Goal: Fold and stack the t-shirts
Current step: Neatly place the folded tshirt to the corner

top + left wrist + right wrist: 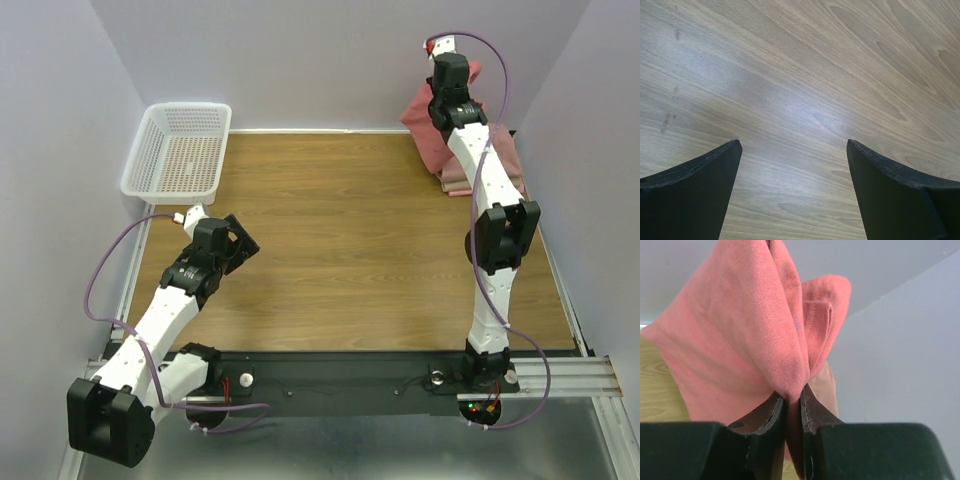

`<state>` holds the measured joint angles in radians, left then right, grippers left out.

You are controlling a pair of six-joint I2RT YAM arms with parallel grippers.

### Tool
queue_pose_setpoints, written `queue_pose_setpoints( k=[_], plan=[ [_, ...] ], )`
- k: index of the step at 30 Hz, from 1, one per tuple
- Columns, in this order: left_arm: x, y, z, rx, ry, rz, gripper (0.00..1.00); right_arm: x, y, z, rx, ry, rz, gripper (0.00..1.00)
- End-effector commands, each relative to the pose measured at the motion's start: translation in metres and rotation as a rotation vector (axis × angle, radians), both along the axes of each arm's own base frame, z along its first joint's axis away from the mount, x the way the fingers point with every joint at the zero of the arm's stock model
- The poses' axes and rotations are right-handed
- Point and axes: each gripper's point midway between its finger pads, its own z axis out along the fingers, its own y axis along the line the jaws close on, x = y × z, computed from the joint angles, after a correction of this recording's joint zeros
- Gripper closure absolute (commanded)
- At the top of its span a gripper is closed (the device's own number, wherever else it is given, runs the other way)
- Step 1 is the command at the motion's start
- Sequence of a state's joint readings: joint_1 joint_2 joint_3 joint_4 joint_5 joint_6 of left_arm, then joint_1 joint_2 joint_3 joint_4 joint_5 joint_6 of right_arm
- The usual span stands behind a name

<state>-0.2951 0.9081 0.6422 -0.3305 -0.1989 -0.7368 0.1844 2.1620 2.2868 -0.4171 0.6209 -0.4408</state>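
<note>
A coral-red t-shirt (pixel 424 108) hangs bunched at the table's far right corner, lifted off a pile of paler pink shirts (pixel 500 152). My right gripper (pixel 441 70) is shut on a fold of the coral-red shirt (pixel 755 325), and the cloth is pinched between its fingers (pixel 812 415). My left gripper (pixel 240 242) hovers low over bare wood at the left side of the table. Its fingers (pixel 695 185) stand wide apart with nothing between them.
A white plastic lattice basket (pixel 180 150) stands at the far left corner. The wooden table (pixel 340 240) lies between the arms. Grey walls close in at the back and both sides. A metal rail (pixel 560 372) runs along the near edge.
</note>
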Motion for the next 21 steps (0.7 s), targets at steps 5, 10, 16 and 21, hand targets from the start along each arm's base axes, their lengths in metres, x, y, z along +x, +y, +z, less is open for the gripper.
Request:
queue_pose_setpoints(
  k=[5, 10, 16, 21],
  plan=[
    [0.011, 0.001, 0.020, 0.009, -0.056, 0.005, 0.02, -0.010, -0.041, 0.047, 0.055, -0.156, -0.100, 1.00],
    [0.012, 0.000, 0.014, 0.013, -0.034, -0.001, 0.02, -0.007, -0.070, 0.033, 0.072, -0.141, -0.141, 1.00],
    [0.013, -0.004, 0.008, 0.011, -0.016, -0.020, 0.02, 0.006, -0.091, -0.002, 0.116, -0.089, -0.109, 0.99],
    [0.013, -0.003, 0.011, 0.014, -0.017, -0.013, 0.02, 0.022, -0.120, -0.042, 0.116, -0.032, -0.132, 1.00]
  ],
)
